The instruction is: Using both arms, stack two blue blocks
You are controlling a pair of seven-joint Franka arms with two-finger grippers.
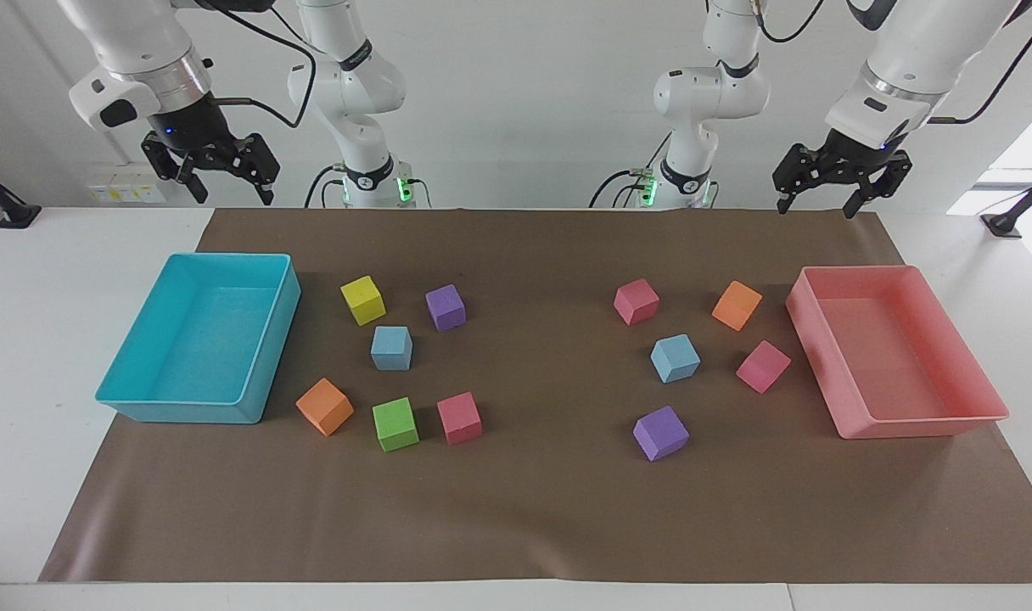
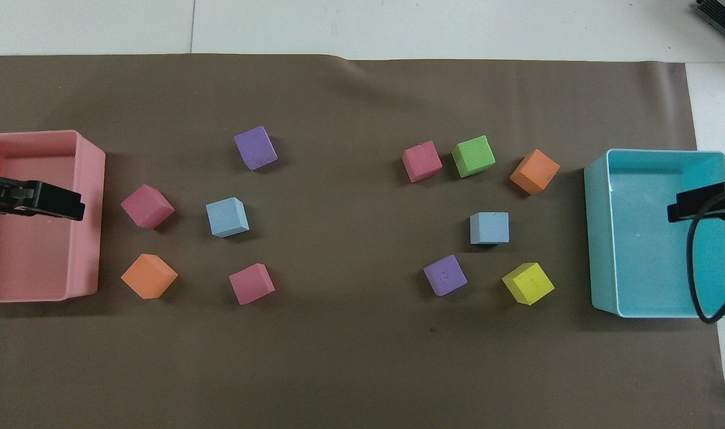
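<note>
Two light blue blocks lie apart on the brown mat. One blue block point(image 1: 391, 348) point(image 2: 489, 227) sits among the cubes beside the turquoise tray. The other blue block point(image 1: 675, 357) point(image 2: 227, 217) sits among the cubes beside the pink tray. My right gripper point(image 1: 232, 193) point(image 2: 696, 202) hangs high over the turquoise tray, open and holding nothing. High over the pink tray hangs my left gripper point(image 1: 817, 204) point(image 2: 40, 202), also open with nothing in it. Neither gripper touches a block.
The turquoise tray point(image 1: 134, 399) stands at the right arm's end, the pink tray point(image 1: 923, 424) at the left arm's end. Yellow point(image 1: 362, 299), purple point(image 1: 445, 306), orange point(image 1: 324, 406), green point(image 1: 395, 423) and pink point(image 1: 459, 417) cubes ring one blue block; pink, orange and purple point(image 1: 660, 433) cubes ring the other.
</note>
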